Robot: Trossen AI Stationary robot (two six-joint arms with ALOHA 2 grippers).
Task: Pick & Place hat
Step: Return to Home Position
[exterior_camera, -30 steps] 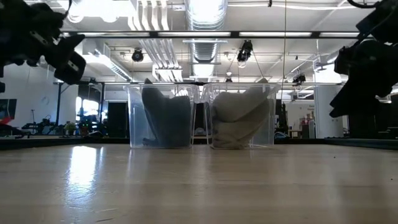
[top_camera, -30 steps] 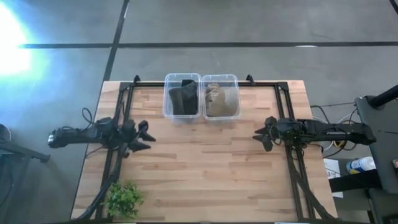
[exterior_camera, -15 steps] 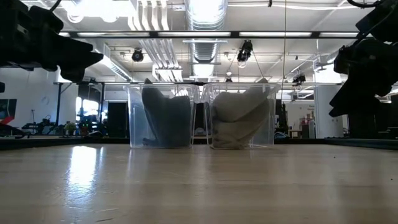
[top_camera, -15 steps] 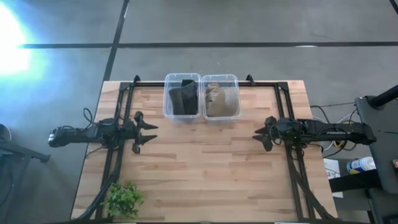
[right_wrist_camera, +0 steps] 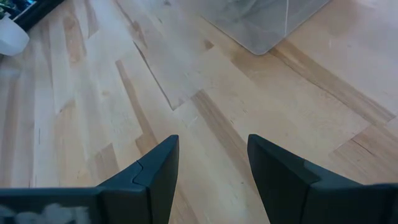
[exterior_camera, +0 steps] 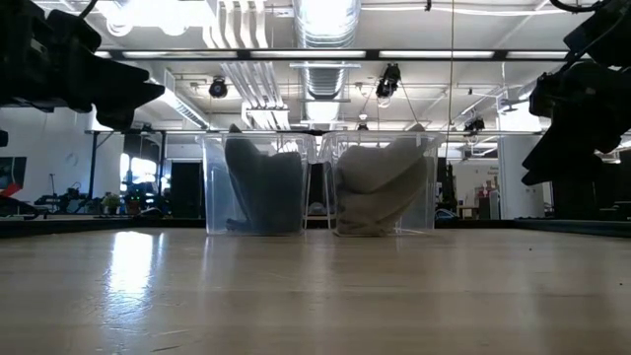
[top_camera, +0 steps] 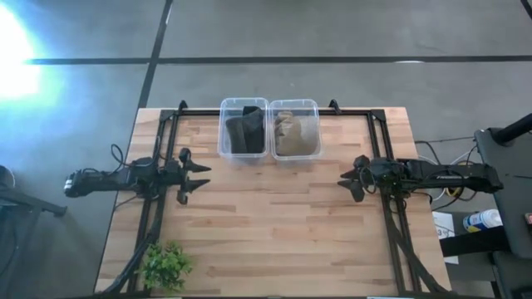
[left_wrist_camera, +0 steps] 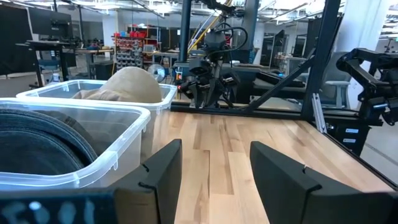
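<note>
Two clear bins stand side by side at the table's far middle. The left bin (top_camera: 243,130) holds a dark hat (exterior_camera: 261,187), and the right bin (top_camera: 294,133) holds a tan hat (exterior_camera: 380,187). Each hat rests on its bin's floor and leans against the walls. My left gripper (top_camera: 195,181) hovers open at the table's left side and points level toward the right; its wrist view shows both hats (left_wrist_camera: 37,140) (left_wrist_camera: 127,84) beside the open fingers. My right gripper (top_camera: 347,184) hovers open at the right side, tipped down over bare wood (right_wrist_camera: 211,149).
A small green plant (top_camera: 166,266) stands at the near left corner. Black frame rails (top_camera: 158,149) run along the table's left, right and far sides. Bare wood (top_camera: 274,216) lies between the two grippers and toward the near edge.
My left gripper has rolled about its own axis and swung level, staying in the same place; its fingers now lie spread toward the table's far and near edges. The right arm and both hats have kept still.
</note>
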